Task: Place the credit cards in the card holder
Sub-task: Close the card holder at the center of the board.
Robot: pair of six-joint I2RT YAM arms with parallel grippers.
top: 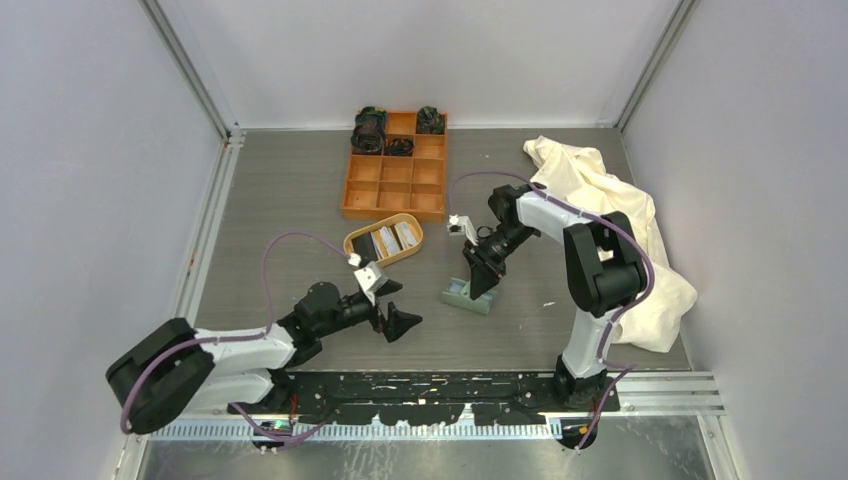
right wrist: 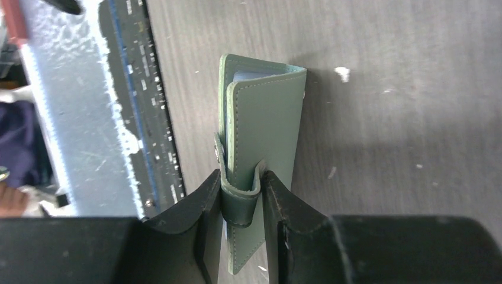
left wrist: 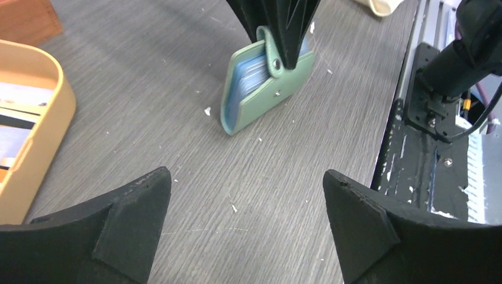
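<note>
The sage-green card holder [top: 466,297] stands on edge on the table, folded, with pale blue cards [left wrist: 250,76] showing between its covers. My right gripper [top: 483,275] is shut on it from above. In the right wrist view the fingers [right wrist: 201,204] pinch the card holder [right wrist: 266,112] at its strap tab [right wrist: 240,207]. More credit cards [top: 395,238] lie in the oval tan tray [top: 352,243]. My left gripper [top: 398,305] hovers low to the left of the card holder [left wrist: 260,89], open and empty [left wrist: 245,174].
An orange many-compartment box [top: 393,213] sits at the back with dark items in its far cells. A cream cloth [top: 625,235] lies bunched at the right. The black base rail [left wrist: 414,136] runs along the near edge. The tan tray [left wrist: 50,118] is beyond my left gripper.
</note>
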